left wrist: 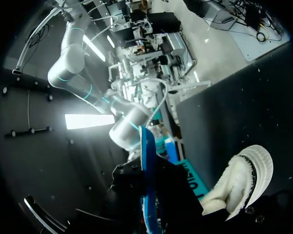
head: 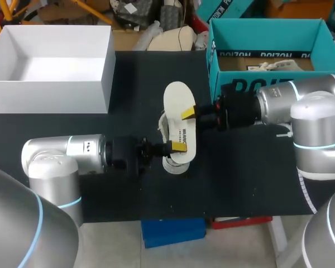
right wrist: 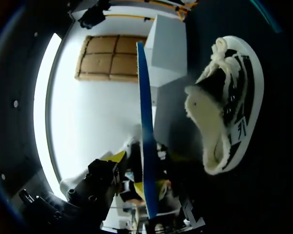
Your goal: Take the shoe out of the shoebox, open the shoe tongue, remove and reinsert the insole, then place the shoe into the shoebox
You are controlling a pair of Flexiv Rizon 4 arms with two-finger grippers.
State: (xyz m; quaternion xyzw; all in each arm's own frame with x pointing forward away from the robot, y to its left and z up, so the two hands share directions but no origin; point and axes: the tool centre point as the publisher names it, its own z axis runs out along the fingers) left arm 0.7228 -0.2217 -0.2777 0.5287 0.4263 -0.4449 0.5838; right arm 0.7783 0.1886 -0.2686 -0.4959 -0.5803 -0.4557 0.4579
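Observation:
The white-topped, blue-bottomed insole (head: pixel 176 97) hangs over the middle of the table, above the black-and-white fleece-lined shoe (head: pixel 164 129) standing on its sole. My left gripper (head: pixel 178 147) is shut on the insole's heel end; in the left wrist view the insole (left wrist: pixel 146 165) stands edge-on between the fingers, with the shoe (left wrist: pixel 244 180) beside them. My right gripper (head: pixel 188 113) is at the insole's middle, one yellow tip over its top. In the right wrist view the insole (right wrist: pixel 144 122) runs between that gripper's (right wrist: pixel 149 192) open fingers, and the shoe (right wrist: pixel 229 107) lies beside it.
A white open box (head: pixel 109 67) stands at the back left. The teal shoebox (head: pixel 268 28) stands at the back right, close behind my right arm, with paper in it. The black mat's front edge is near my left arm.

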